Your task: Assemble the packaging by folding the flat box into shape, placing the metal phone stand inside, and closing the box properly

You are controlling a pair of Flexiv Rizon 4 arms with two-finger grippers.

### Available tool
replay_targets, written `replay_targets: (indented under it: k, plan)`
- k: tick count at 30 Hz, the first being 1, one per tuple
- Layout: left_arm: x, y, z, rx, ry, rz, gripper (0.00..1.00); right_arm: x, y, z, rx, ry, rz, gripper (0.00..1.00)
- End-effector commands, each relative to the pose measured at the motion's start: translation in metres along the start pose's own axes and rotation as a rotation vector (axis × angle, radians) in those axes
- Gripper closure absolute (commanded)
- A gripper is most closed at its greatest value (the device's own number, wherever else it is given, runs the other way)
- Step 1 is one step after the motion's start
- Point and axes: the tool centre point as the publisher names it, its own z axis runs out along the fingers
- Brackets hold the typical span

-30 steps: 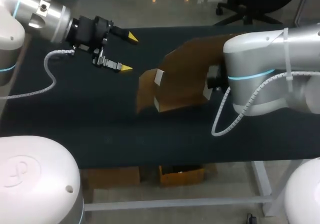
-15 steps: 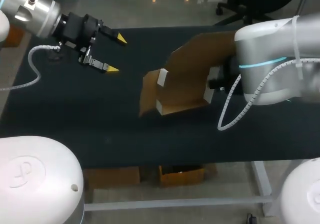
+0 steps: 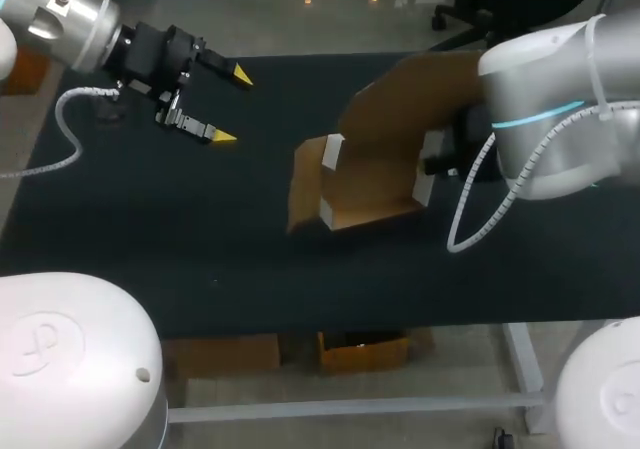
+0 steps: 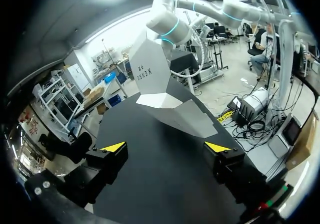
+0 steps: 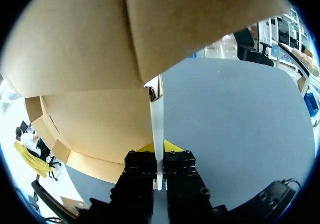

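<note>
**Near field.** The table [image 3: 200,229] carries one matte black covering, flat and even in texture.

**Middle field.** One cardboard box [image 3: 372,174] sits right of the table's centre, partly folded. Its inner faces are plain brown board. The outer faces, seen in my left wrist view [image 4: 167,102], are smooth and pale grey-white. It forms an open, angular shell: a shallow tray low down, short side flaps with white cut edges, and one broad panel slanting up towards my right arm [image 3: 560,119]. Whether the lowest edge rests on the covering I cannot tell.

**Right tool.** One right gripper [image 5: 159,149], black-bodied, is clenched on a thin upright panel edge of the box. The board passes between its two fingers, and yellow shows on either side. The arm's silver housing partly hides it from the head camera.

**Far field.** One left gripper [image 3: 231,106] hangs over the table's far left part, well apart from the box. Its two yellow-tipped fingers are spread wide and hold nothing, and its own camera shows bare black covering between them [image 4: 165,147]. My left arm [image 3: 60,19] is metallic, with one white coiled cable.
</note>
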Motion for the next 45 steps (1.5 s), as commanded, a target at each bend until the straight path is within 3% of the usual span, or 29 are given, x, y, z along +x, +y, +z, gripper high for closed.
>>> replay_targets:
  k: [1, 8, 18, 33, 36, 45]
  plan:
    - [-0.002, 0.0, 0.0, -0.013, 0.005, -0.003, 0.0, -0.001, 0.004, -0.002, 0.204, -0.025, 0.001, 1.0]
    - [-0.003, 0.007, -0.003, -0.058, -0.004, -0.004, 0.0, -0.017, 0.005, -0.015, 0.325, -0.043, 0.038, 1.0]
    - [0.0, 0.019, -0.016, -0.181, 0.002, 0.034, 0.0, -0.031, 0.003, -0.023, 0.429, 0.014, 0.113, 1.0]
    - [0.011, 0.037, -0.023, -0.288, 0.044, 0.033, 0.0, -0.033, 0.006, -0.026, 0.737, -0.017, 0.054, 1.0]
    - [0.013, 0.042, -0.023, -0.335, 0.088, 0.036, 0.0, -0.033, 0.003, -0.027, 0.788, -0.019, 0.045, 1.0]
    - [0.013, 0.042, -0.023, -0.335, 0.088, 0.036, 0.0, -0.033, 0.003, -0.027, 0.788, -0.019, 0.045, 1.0]
